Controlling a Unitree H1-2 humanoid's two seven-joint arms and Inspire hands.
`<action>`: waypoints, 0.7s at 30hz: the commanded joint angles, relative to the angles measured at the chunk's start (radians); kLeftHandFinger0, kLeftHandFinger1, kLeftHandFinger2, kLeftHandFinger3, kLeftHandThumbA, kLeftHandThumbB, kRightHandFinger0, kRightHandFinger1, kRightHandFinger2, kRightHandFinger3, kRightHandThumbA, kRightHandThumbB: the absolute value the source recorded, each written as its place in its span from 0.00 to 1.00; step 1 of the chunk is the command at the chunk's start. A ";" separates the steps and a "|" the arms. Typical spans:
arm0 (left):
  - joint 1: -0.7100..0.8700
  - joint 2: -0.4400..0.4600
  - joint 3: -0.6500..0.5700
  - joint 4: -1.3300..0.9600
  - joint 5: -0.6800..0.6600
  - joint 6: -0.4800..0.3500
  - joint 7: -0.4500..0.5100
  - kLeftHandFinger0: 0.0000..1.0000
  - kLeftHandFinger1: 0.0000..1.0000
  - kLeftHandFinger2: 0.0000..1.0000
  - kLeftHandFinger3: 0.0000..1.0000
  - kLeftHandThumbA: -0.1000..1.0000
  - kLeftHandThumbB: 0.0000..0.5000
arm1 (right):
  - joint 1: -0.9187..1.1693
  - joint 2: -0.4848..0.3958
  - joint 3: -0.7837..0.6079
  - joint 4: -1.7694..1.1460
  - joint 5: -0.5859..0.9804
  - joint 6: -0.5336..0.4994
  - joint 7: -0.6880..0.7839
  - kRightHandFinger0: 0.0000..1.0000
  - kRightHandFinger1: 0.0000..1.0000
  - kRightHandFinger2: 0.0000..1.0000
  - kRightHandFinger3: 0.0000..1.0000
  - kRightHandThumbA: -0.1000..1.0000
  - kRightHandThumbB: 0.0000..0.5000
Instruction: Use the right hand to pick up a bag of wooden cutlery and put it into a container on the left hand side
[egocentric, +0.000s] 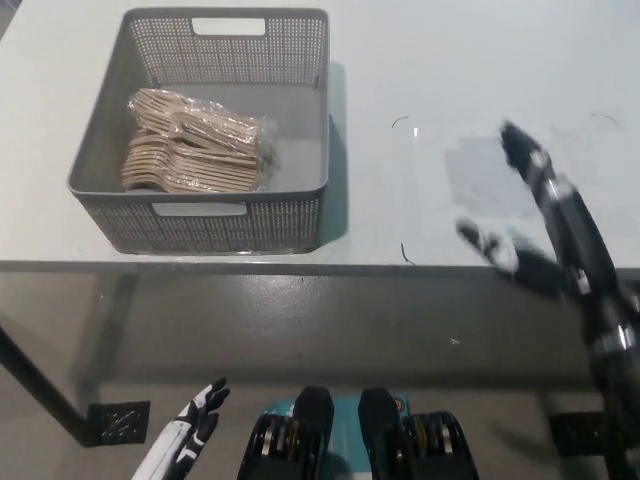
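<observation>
R hand (550, 240) empty, fingers spread, over near edge of table (420, 80), right side. Cutlery bag (195, 150) sits in grey basket (200, 225), well to its left, long axis approx crosswise. L hand (190, 432) rests low.

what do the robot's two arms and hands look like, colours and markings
The right robot hand is black and slender with pale patches on its fingers, on a black arm. The left robot hand is white with black finger segments.
</observation>
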 joint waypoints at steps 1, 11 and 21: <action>-0.016 -0.005 0.031 0.000 -0.040 -0.038 0.017 1.00 1.00 1.00 1.00 1.00 0.68 | 0.104 0.036 0.001 -0.056 0.082 -0.116 -0.016 1.00 1.00 1.00 1.00 1.00 0.78; -0.026 -0.029 0.069 0.012 -0.071 -0.038 -0.010 1.00 1.00 1.00 1.00 1.00 0.75 | 0.322 0.117 0.024 0.161 0.111 -0.287 -0.012 1.00 1.00 1.00 1.00 1.00 0.61; -0.034 -0.035 0.089 0.017 -0.060 -0.038 0.005 1.00 1.00 1.00 1.00 1.00 0.78 | 0.361 0.102 0.017 0.313 0.241 -0.321 0.064 1.00 1.00 1.00 1.00 1.00 0.51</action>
